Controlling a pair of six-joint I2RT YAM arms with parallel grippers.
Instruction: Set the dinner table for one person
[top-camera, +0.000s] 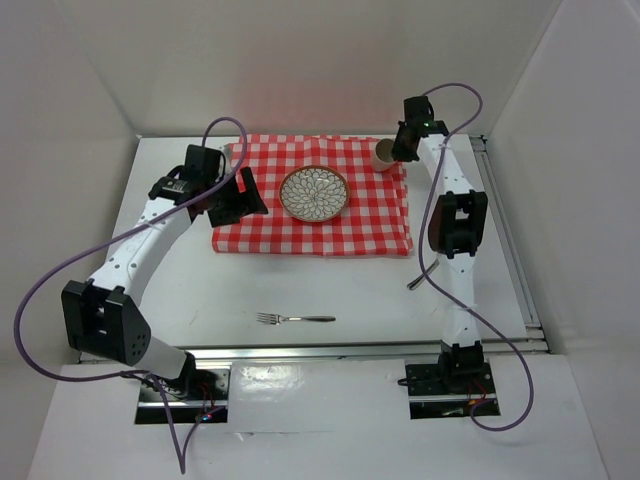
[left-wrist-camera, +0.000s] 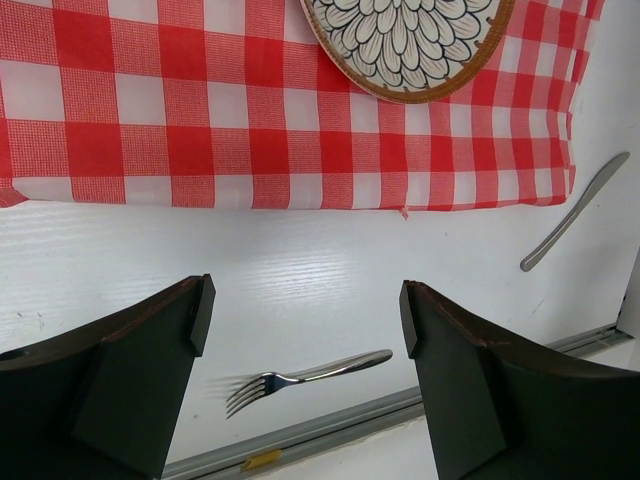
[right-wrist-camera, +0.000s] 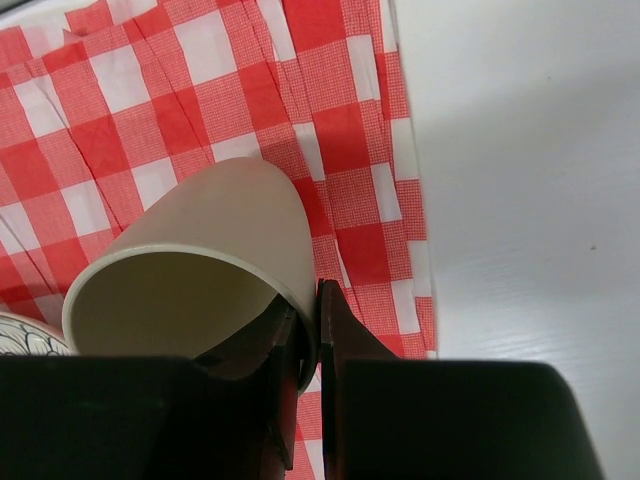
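The white dinner table (top-camera: 360, 300) carries a red-and-white checked cloth (top-camera: 312, 225) with a patterned plate (top-camera: 314, 192) on it. My right gripper (top-camera: 398, 152) is shut on the rim of a beige cup (top-camera: 384, 154) at the cloth's far right corner; in the right wrist view one finger is inside the cup (right-wrist-camera: 215, 270) and one outside. My left gripper (top-camera: 238, 196) is open and empty above the cloth's left edge. A fork (top-camera: 294, 319) lies on the table near the front; it also shows in the left wrist view (left-wrist-camera: 305, 375). A knife (left-wrist-camera: 574, 212) lies right of the cloth.
The knife handle (top-camera: 415, 283) shows beside the right arm. A metal rail (top-camera: 350, 350) runs along the table's near edge and another down the right side (top-camera: 510, 250). White walls enclose the table on three sides.
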